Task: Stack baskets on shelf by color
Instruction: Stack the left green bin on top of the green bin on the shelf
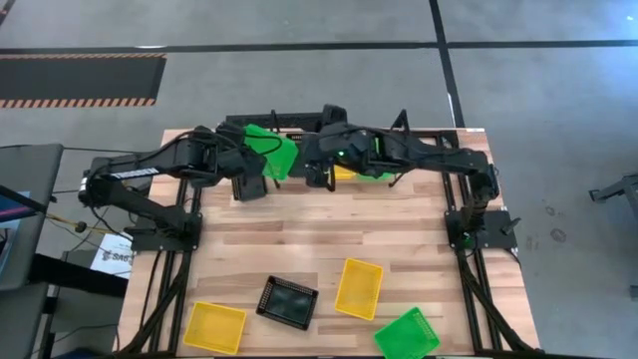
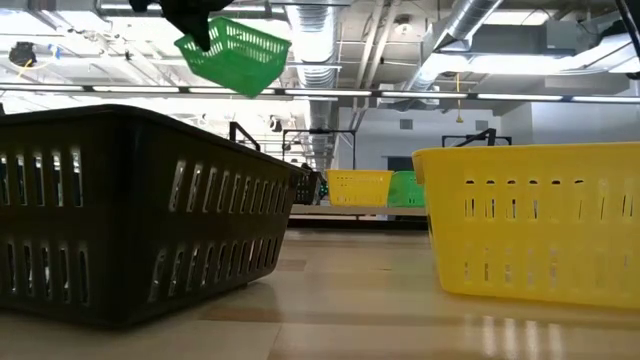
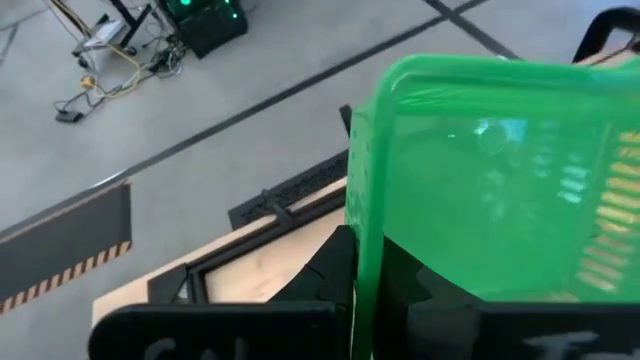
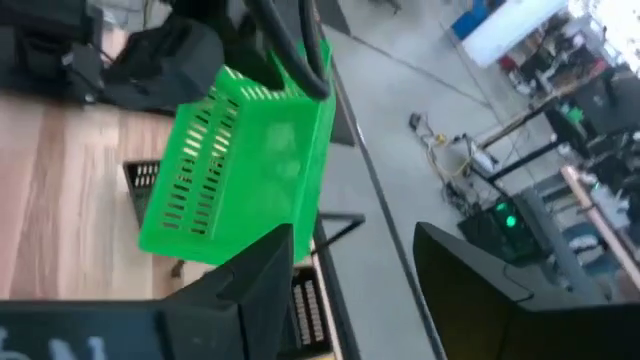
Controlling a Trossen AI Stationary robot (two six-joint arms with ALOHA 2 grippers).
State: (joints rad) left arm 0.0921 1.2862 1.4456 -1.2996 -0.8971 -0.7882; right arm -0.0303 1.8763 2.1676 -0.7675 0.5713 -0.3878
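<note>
My left gripper [image 1: 257, 158] is shut on a green basket [image 1: 277, 150] and holds it high above the table's far part, next to the shelf [image 1: 284, 118]. In the low view the green basket [image 2: 235, 55] hangs tilted near the ceiling line. My right gripper [image 4: 370, 290] stands open just to the right of that basket [image 4: 240, 165], touching nothing. A yellow basket [image 2: 360, 187] and another green basket [image 2: 405, 188] sit side by side on the shelf. My left gripper pinches the green basket's rim and side wall [image 3: 362, 215] between its two fingers, one inside the basket and one outside. It comes from the table's left, slanting down. The basket is lifted clear of table and shelf and hangs tilted.
Near the front edge lie a yellow basket [image 1: 214, 327], a black basket [image 1: 287, 302], a second yellow basket [image 1: 359, 288] and a green basket [image 1: 407, 334]. Bare wood lies across the table's middle [image 1: 319, 224]. Both arms crowd the far part by the shelf.
</note>
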